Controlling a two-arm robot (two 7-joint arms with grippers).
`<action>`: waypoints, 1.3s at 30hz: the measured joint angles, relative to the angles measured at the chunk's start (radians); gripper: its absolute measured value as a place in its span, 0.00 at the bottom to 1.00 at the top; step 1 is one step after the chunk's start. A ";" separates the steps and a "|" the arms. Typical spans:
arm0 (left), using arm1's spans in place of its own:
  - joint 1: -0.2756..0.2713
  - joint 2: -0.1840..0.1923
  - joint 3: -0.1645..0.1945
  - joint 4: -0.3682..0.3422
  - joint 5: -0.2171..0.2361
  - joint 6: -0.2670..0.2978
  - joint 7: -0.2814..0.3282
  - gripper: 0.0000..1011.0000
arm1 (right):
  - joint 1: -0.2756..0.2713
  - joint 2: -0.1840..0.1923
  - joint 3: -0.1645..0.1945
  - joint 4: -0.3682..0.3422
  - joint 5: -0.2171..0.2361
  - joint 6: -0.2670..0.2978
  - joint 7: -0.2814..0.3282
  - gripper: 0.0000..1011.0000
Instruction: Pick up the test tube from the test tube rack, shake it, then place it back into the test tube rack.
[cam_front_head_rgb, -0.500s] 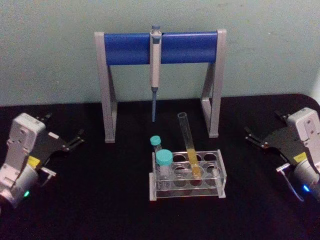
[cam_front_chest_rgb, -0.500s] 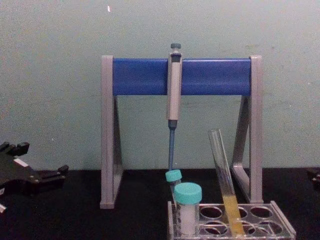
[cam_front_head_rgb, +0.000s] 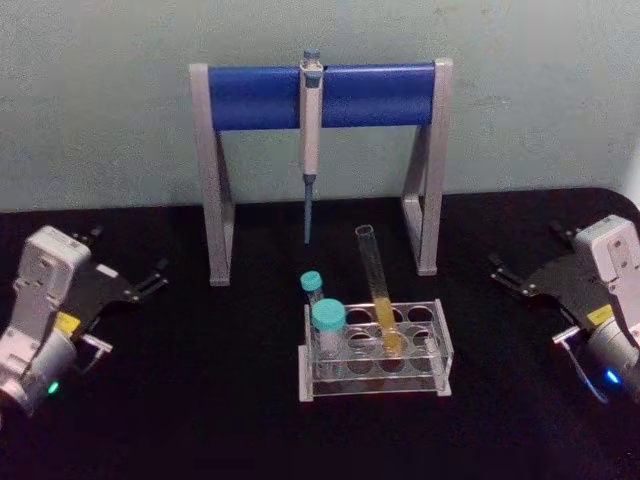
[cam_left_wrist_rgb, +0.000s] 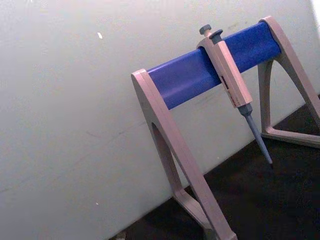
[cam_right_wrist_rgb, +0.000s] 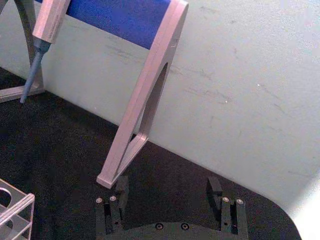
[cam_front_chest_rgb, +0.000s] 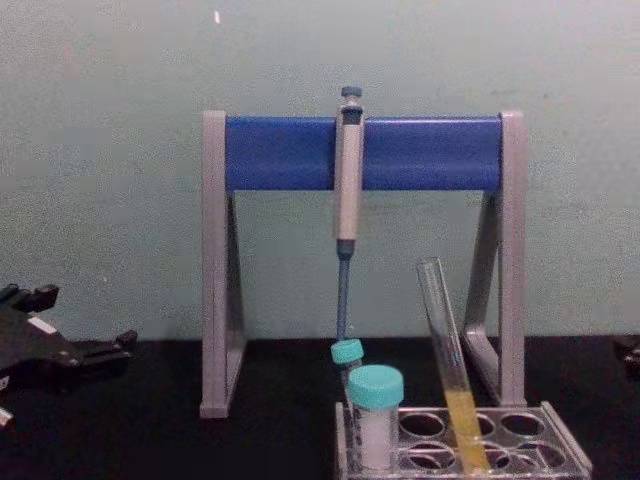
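The test tube (cam_front_head_rgb: 377, 285) is long, clear and uncapped, with yellow-orange liquid in its lower part. It leans in a front hole of the clear test tube rack (cam_front_head_rgb: 372, 384) at the table's middle. From the chest view the test tube (cam_front_chest_rgb: 447, 340) tilts left above the rack (cam_front_chest_rgb: 565, 452). My left gripper (cam_front_head_rgb: 128, 255) rests open at the far left, well away from the rack, and its fingers (cam_front_chest_rgb: 110, 347) show low in the chest view. At the far right my right gripper (cam_front_head_rgb: 525, 250) is open with nothing in it, as the right wrist view also shows (cam_right_wrist_rgb: 167, 187).
Two teal-capped tubes (cam_front_head_rgb: 327, 318) stand in the rack's left holes. Behind the rack rises a grey-and-blue pipette stand (cam_front_head_rgb: 250, 97) with a pipette (cam_front_head_rgb: 311, 110) hanging from its bar. A black cloth (cam_front_head_rgb: 200, 400) covers the table, with open room on both sides of the rack.
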 joint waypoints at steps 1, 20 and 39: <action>0.000 0.000 0.000 0.000 0.000 0.000 0.000 0.99 | 0.000 0.000 0.000 0.000 0.000 0.000 0.000 0.99; 0.000 0.000 0.000 0.000 0.000 0.000 0.000 0.99 | 0.000 0.000 0.000 0.000 0.000 0.000 0.000 0.99; 0.000 0.000 0.000 0.000 0.000 0.000 0.000 0.99 | -0.005 -0.002 0.010 -0.004 -0.004 -0.009 0.000 0.99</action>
